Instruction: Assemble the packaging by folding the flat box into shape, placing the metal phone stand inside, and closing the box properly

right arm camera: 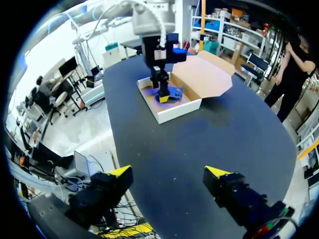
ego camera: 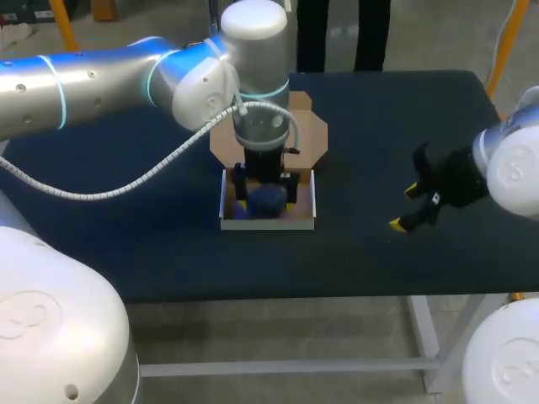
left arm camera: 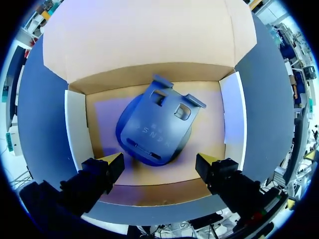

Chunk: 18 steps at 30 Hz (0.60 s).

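The blue metal phone stand (left arm camera: 157,124) is lying inside the open box (left arm camera: 75,129), whose brown lid flap (left arm camera: 144,35) is standing open behind it on the dark bench (ego camera: 379,126). The left hand (left arm camera: 160,160) is hanging just above the box, fingers spread and released, gripping nothing. The right hand (right arm camera: 168,172) is hovering over the bench well apart from the box, likewise released.

Box (ego camera: 268,224), white walls, lid flap open: under left tool (ego camera: 267,190). Blue phone stand (ego camera: 268,203): inside box, beneath that tool. Right tool (ego camera: 405,207): fingers apart, well apart from box, over desk (ego camera: 168,252).
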Available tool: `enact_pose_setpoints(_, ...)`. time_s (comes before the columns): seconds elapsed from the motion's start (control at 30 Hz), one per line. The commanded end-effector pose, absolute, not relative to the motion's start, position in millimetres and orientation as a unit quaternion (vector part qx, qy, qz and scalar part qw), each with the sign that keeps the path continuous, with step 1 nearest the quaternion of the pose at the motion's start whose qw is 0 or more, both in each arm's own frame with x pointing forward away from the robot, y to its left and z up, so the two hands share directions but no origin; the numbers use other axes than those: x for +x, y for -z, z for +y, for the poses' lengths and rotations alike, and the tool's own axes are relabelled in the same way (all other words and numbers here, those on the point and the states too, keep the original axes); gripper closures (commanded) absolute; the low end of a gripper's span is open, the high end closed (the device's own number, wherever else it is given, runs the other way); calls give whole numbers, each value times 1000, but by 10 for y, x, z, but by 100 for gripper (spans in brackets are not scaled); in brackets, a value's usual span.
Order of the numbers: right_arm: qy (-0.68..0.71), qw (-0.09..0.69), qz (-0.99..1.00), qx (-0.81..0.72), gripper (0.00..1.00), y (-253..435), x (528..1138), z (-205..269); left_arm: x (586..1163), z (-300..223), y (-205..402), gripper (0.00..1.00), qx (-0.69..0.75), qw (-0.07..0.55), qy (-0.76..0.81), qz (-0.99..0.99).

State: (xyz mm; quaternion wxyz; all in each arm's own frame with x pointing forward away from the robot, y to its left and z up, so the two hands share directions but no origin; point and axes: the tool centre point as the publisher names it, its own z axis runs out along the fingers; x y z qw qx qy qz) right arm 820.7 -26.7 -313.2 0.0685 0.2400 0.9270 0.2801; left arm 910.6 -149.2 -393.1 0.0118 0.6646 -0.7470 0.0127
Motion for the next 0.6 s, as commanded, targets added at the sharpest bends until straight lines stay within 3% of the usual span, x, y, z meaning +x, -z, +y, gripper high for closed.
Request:
enact_pose_setpoints(0.03, -282, 69, 927, 239, 0, 3127, 8195, -285, 9050, -1491, 3932, 0, 667, 7, -10, -745)
enact_pose_setpoints(0.6, -282, 69, 927, 239, 0, 3127, 8195, -285, 8646, -1550, 4002, 0, 692, 20, 0, -721)
